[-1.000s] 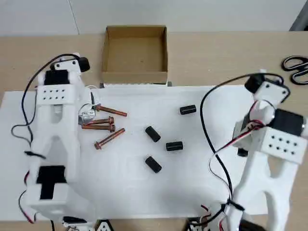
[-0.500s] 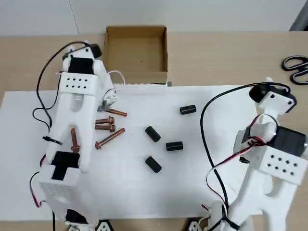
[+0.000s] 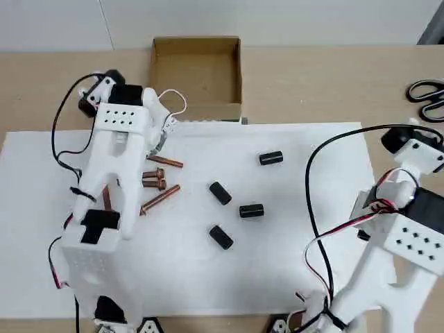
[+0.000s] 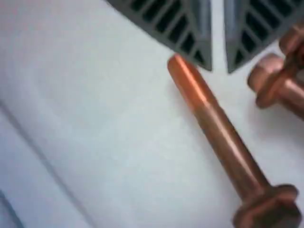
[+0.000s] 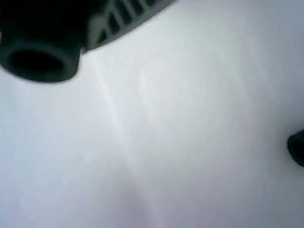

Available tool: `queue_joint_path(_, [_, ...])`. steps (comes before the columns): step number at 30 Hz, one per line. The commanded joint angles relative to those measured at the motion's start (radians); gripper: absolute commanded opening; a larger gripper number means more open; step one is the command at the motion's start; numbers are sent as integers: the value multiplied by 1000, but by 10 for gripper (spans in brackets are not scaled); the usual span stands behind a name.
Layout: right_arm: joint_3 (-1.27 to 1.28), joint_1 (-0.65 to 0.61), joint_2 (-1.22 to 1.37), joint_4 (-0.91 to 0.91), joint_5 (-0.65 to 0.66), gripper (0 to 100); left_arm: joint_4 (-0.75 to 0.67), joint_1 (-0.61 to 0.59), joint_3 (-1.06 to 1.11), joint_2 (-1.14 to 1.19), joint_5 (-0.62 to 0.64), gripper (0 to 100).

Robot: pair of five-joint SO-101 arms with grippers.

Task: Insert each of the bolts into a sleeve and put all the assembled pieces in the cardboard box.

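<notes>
So far nothing is assembled: my left fingers (image 4: 183,23) hang nearly closed at the tip of a bolt (image 4: 218,128), my right fingers (image 5: 123,14) seem clenched on a sleeve (image 5: 38,59), and the box (image 3: 196,109) beyond them holds nothing yet.

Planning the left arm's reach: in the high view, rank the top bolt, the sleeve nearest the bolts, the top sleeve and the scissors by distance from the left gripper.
From the left gripper:
1. Top bolt, close by, at the left.
2. Sleeve nearest the bolts, in the middle.
3. Top sleeve, farther right.
4. Scissors, far right edge.
</notes>
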Motion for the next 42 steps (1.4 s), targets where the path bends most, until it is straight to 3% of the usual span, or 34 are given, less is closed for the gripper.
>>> queue_joint_path(1, [-5,10,-21,13,-9,3,-21,0,-19,28,6,7])
queue_joint_path(14, [-5,10,-19,13,-9,3,-71,-28,-19,91,3,10])
queue_joint_path(22, [-5,10,-16,13,-9,3,-64,-28,-19,91,5,214])
queue_joint_path(42, [-3,7,-15,12,-9,3,-49,-101,-8,135,5,217])
